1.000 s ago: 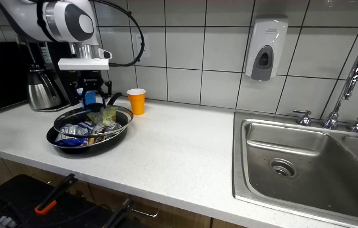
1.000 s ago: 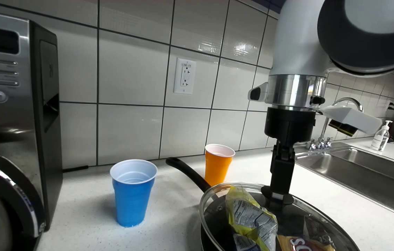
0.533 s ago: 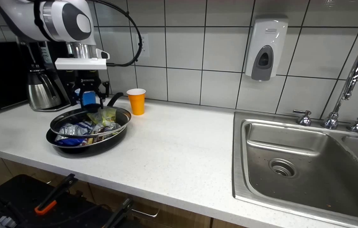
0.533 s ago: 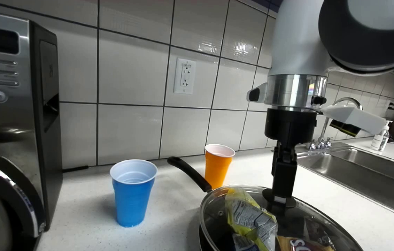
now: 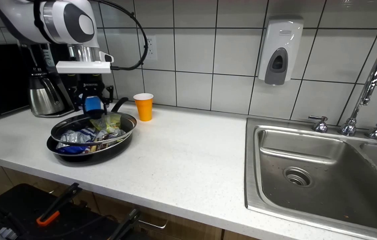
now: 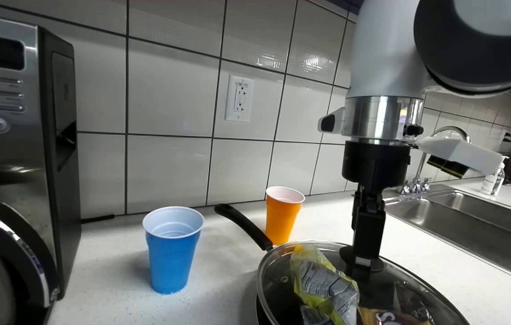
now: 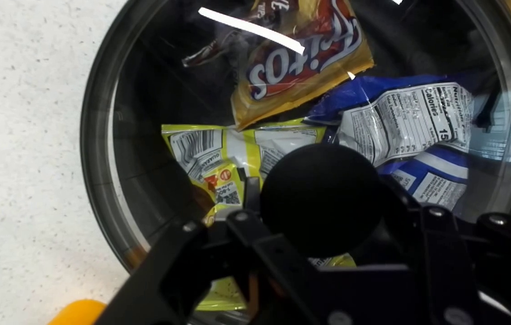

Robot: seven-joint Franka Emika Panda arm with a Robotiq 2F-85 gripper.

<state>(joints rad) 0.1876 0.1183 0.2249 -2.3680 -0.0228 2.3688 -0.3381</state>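
Observation:
A glass lid (image 5: 133, 124) with a dark rim sits tilted over a black frying pan (image 5: 121, 150), its edge out of line with the pan's. My gripper (image 5: 95, 111) points straight down with its fingers on either side of the lid's round black knob (image 7: 321, 198), shut on it. Through the glass in the wrist view show a Fritos bag (image 7: 300, 56), a yellow bag (image 7: 237, 144) and a blue bag (image 7: 409, 119). The pan's black handle (image 6: 242, 224) reaches toward the wall. The fingertips are partly hidden by the knob in the wrist view.
An orange cup (image 6: 283, 217) stands close beside the pan handle, near the wall. A blue cup (image 6: 171, 257) is behind the gripper, by the coffee maker (image 5: 46, 96). The sink (image 5: 251, 173) with its faucet (image 5: 371, 86) lies to the right along the counter.
My gripper and the lid have moved together, slightly left in an exterior view. The pan has shifted slightly the same way. The cups have stayed put.

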